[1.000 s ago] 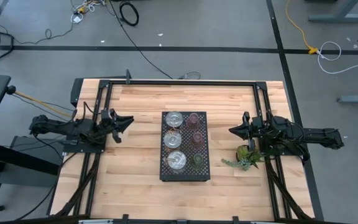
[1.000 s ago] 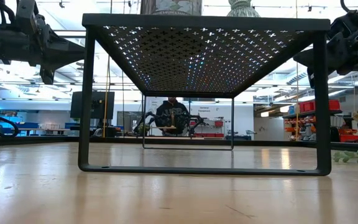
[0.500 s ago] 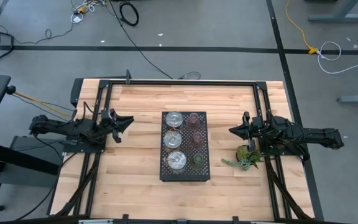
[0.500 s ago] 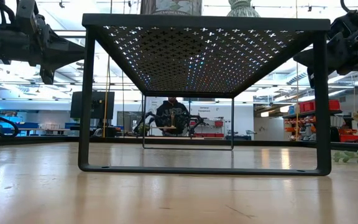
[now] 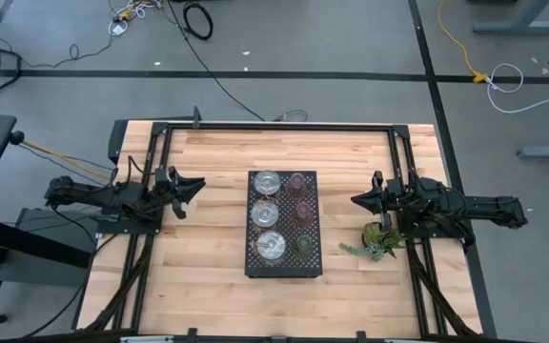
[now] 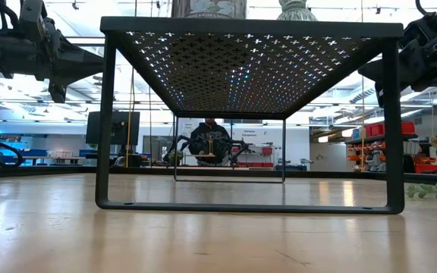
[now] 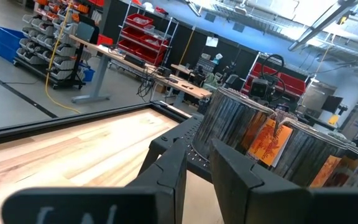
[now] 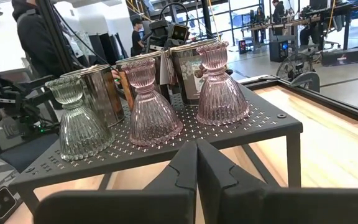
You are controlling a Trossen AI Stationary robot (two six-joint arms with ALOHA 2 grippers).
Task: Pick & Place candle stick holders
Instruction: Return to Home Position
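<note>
The six candle stick holders (image 5: 282, 211) stand in two rows on the black perforated shelf (image 5: 284, 269) at the middle of the surface (image 5: 208, 276). Nothing has shifted in the last second, so placing looks finished. The left pincer (image 5: 194, 187), released a slit, and the right pincer (image 5: 358, 200), clenched empty, flank it well apart. The right wrist view shows the pink holders (image 8: 145, 102) upright.

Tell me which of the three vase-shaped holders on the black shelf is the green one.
The olive-green holder, at the row's end nearest the plant sprig; the middle holder and the far-end holder are pink.
</note>
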